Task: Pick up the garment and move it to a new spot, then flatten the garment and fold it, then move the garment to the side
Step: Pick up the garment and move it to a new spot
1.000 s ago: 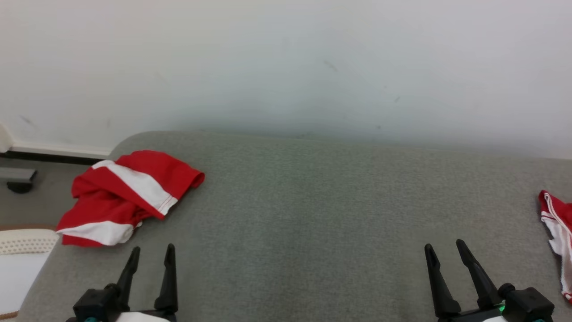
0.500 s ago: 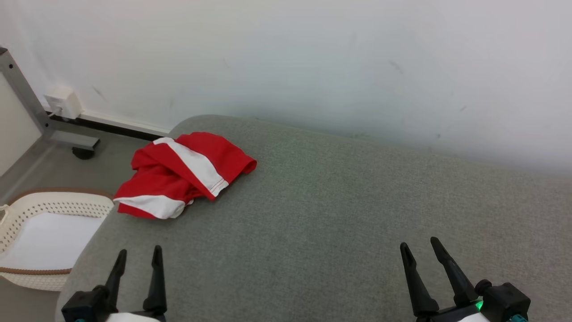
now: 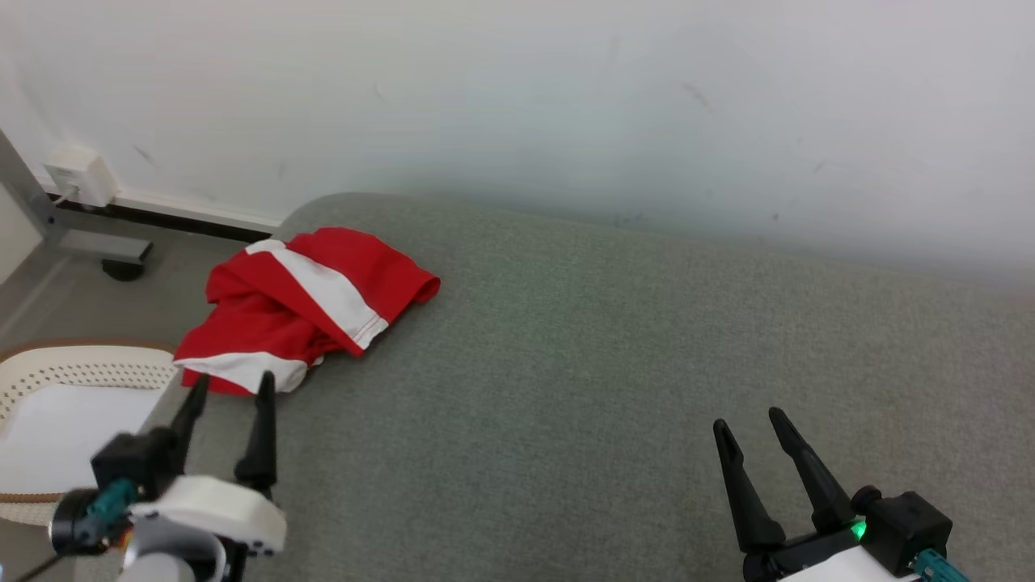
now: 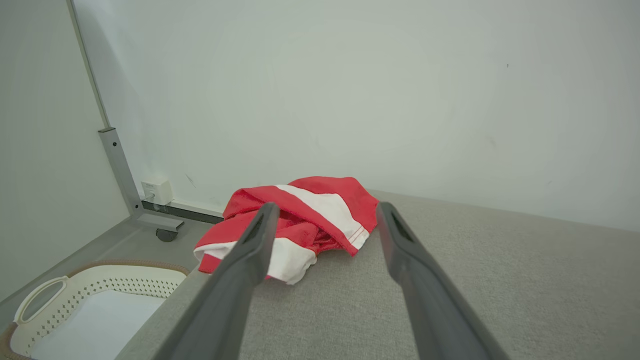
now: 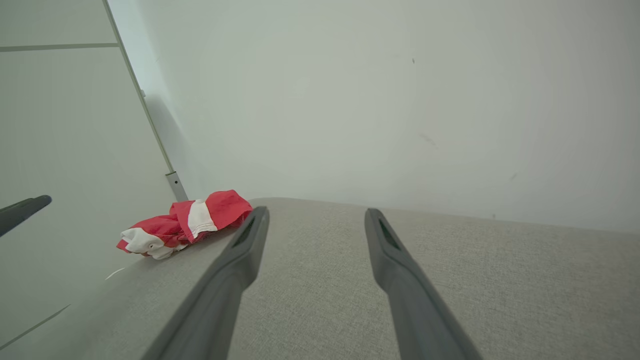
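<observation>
**Both grippers spread wide; red-and-white garment at the far left corner**

The left gripper (image 3: 233,380) has its two dark fingers spread apart, with nothing between them. Its tips point at the near edge of the garment (image 3: 307,299); whether they touch the cloth cannot be told from the head view. The right gripper (image 3: 748,420), likewise spread and empty, sits well apart from it over the bare grey padded surface (image 3: 582,356). The garment lies crumpled near the surface's far left corner, close to the left edge. Its long axis runs diagonally from near left to far right, and a rounded red end points right, toward the middle of the surface. A white band crosses it. A perforated white basket (image 3: 48,368) stands on the floor to the left, and a pale wall (image 3: 517,97) rises behind.
</observation>
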